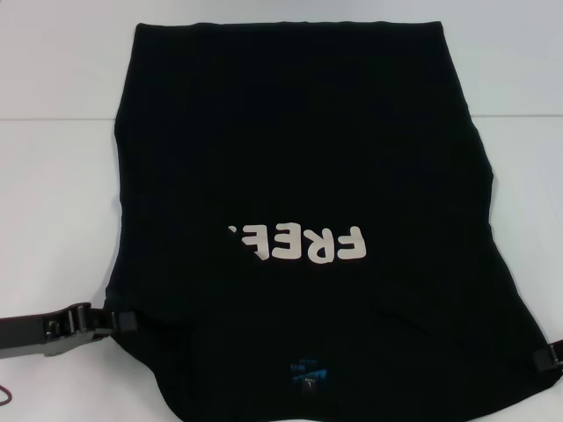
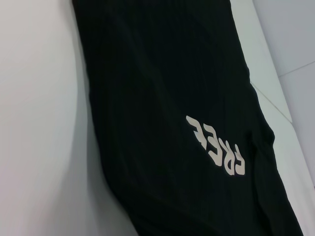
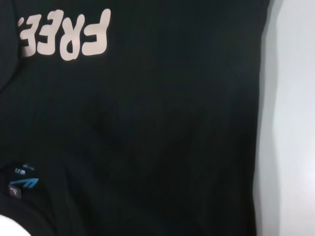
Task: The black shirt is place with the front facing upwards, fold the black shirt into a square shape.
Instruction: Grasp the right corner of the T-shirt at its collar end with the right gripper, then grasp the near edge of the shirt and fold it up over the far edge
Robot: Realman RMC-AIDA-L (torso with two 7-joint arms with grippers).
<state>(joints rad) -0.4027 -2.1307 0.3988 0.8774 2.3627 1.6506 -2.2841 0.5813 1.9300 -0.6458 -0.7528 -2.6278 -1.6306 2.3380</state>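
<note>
The black shirt [image 1: 299, 158] lies flat on the white table [image 1: 53, 132], collar end nearest me, hem at the far side. Its white "FREE" lettering [image 1: 295, 243] reads upside down, and a fold of cloth covers the lettering's left end. The blue neck label [image 1: 308, 376] shows near the front edge. My left gripper [image 1: 110, 322] sits low at the shirt's near left edge, touching the cloth. My right gripper [image 1: 550, 356] peeks in at the shirt's near right edge. The left wrist view shows the shirt [image 2: 162, 98] and its lettering [image 2: 216, 147]; the right wrist view shows the shirt [image 3: 162, 123] and its label [image 3: 22, 183].
White tabletop surrounds the shirt on the left, right and far sides [image 1: 519, 105]. A table seam or edge line runs across at the back left [image 1: 53, 119]. A thin dark cable end shows at the front left corner [image 1: 7, 394].
</note>
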